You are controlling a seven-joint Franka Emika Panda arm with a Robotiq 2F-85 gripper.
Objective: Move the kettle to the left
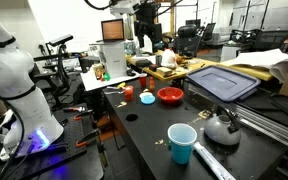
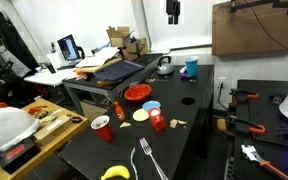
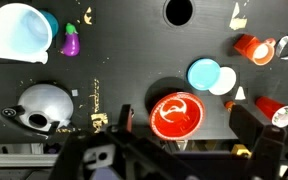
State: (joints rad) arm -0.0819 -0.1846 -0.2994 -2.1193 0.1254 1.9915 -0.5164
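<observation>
The kettle (image 1: 221,126) stands upright on the black tabletop (image 1: 144,130), at its near right in this exterior view. Its dark handle arches over the top and the short spout points away from the light-blue cup (image 1: 182,143), which stands just beside it on the left, not touching. In the wrist view the kettle (image 3: 42,105) sits at the lower left, the blue cup lies above it, and a small purple toy (image 3: 71,42) lies next to the cup.

The claw (image 3: 184,140) is wide, its fingers well apart with nothing between them. It hangs high over the tabletop, roughly above the red bowl (image 3: 176,114). In an exterior view the claw (image 2: 172,10) shows at the top edge, well above the kettle (image 2: 164,65) at the far end.

So the kettle lies well to the left of the claw in the wrist view, and far below it. My judgement is that the coming move is a sideways shift over the kettle, then a descent. From above I can tell that the handle runs roughly left to right, so a wrist turn is needed to straddle it. The cup stands on the side away from the spout, which leaves little room there.
</observation>
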